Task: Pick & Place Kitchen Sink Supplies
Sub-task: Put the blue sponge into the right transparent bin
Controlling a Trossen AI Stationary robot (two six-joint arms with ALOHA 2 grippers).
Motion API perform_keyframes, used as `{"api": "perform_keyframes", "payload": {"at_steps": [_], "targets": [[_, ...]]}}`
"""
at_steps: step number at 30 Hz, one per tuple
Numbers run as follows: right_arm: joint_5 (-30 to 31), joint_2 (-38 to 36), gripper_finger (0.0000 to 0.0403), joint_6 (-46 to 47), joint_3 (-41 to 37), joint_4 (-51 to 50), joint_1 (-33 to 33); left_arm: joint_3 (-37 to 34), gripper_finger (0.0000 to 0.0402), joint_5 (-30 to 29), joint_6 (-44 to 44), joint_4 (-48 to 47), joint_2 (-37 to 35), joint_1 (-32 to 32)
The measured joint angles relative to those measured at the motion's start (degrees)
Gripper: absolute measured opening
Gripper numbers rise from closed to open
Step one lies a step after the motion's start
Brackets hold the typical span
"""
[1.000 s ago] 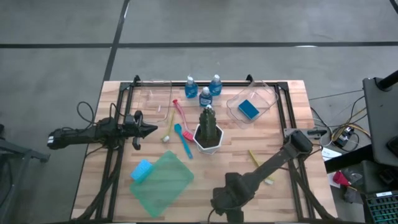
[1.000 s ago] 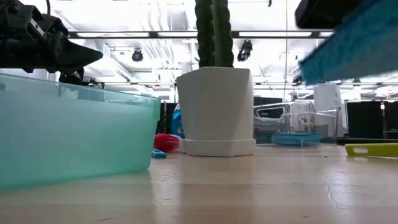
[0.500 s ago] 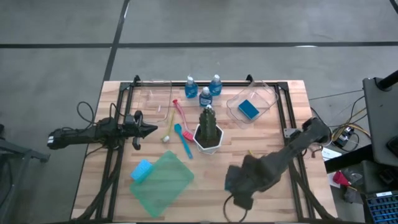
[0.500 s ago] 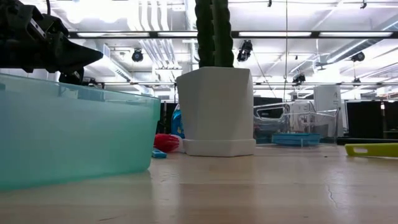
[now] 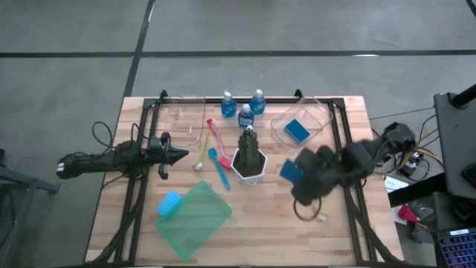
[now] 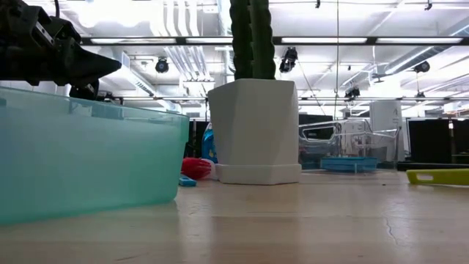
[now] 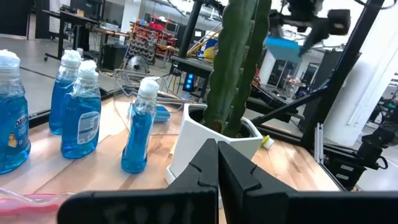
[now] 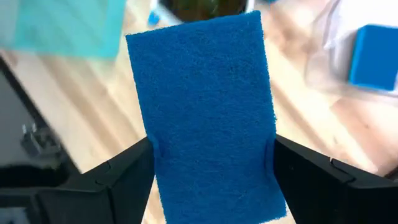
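In the last second I've swung my right gripper (image 8: 208,158) up from the near edge, clamped on a blue sponge (image 5: 290,170), toward the clear tray (image 5: 321,117) far right, where another sponge (image 5: 297,129) lies; my left gripper (image 5: 181,155) waits shut at left.

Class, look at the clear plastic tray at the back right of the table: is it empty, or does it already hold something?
Not empty. The clear tray holds one blue sponge lying flat inside its walls.

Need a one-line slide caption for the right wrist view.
Right gripper holds a blue sponge above the wooden table.
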Motion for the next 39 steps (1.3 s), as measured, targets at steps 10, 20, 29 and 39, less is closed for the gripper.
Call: {"api": "perform_keyframes", "payload": {"at_steps": [10, 20, 29, 39], "targets": [[0.01, -2.88, 0.0292, -13.19, -0.06, -0.01, -17.13, 0.0, 0.0, 0.01, 0.0, 0.0, 0.12, 0.0], [0.28, -3.15, 0.0292, -26.58, -0.06, -0.01, -35.47, 0.0, 0.0, -0.01, 0.01, 0.0, 0.12, 0.02], [-0.03, -3.15, 0.0292, -36.91, -0.1, 0.01, -51.38, 0.0, 0.0, 0.0, -0.01, 0.0, 0.12, 0.02], [-3.79, -2.93, 0.0292, -45.12, -1.59, 4.09, -63.83, 0.0, 0.0, 0.01, 0.01, 0.0, 0.12, 0.0]]}}
